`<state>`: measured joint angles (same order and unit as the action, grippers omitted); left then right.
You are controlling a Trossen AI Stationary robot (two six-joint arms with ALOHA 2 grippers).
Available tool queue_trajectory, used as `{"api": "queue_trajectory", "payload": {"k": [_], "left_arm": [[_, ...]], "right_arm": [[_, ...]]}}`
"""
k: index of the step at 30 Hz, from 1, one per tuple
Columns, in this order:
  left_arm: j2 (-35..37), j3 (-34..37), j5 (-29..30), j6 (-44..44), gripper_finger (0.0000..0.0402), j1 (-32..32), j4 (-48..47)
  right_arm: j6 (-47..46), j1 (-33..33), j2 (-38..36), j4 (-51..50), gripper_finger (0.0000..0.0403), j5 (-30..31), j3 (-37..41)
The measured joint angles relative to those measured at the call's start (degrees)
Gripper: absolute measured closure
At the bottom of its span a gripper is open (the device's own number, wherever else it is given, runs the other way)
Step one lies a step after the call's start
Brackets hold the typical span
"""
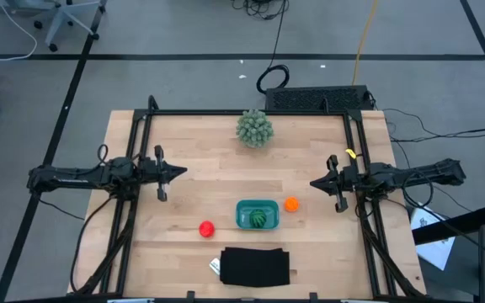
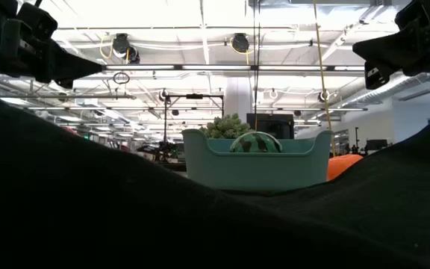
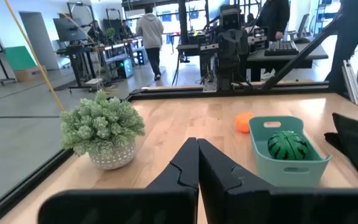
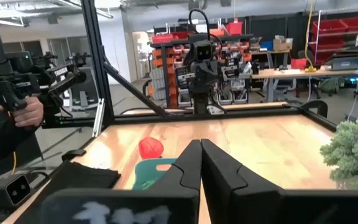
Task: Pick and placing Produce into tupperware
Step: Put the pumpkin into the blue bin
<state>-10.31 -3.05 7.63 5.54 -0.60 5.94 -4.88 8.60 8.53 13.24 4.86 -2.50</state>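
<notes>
Tupperware [image 1: 256, 214] holding melon [image 1: 260, 218], orange ball [image 1: 291, 204] beside, both grippers' fingers [image 3: 185, 167] closed, empty, at table edges.

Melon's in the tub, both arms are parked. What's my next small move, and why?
Probably open the right gripper and bring it down over the orange ball, which is the nearest loose fruit, just outside the tub. The red ball is also still out; the left gripper waits shut.

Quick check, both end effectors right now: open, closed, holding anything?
Left end effector: closed, holding nothing, over the table's left side.
Right end effector: closed, holding nothing, over the table's right side.
</notes>
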Motion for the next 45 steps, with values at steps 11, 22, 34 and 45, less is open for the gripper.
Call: {"api": "queue_trajectory", "payload": {"k": [11,22,34,45], "left_arm": [[0.0,0.3,-0.5,-0.7,0.0399,0.0,0.2],[0.0,0.3,-1.1,-0.9,0.0396,0.0,0.2],[-0.2,0.3,0.1,-0.9,0.0396,0.0,0.2],[-0.2,0.3,0.4,-0.9,0.0396,0.0,-0.1]], "right_arm": [[1.0,0.0,3.5,1.0,0.0403,0.0,0.0],[1.8,-0.1,7.4,7.2,0.0403,0.1,-2.2],[2.4,-5.7,17.8,7.6,0.0403,-0.3,-11.6],[2.4,-11.2,30.7,-3.5,0.0403,-4.9,-26.5]]}}
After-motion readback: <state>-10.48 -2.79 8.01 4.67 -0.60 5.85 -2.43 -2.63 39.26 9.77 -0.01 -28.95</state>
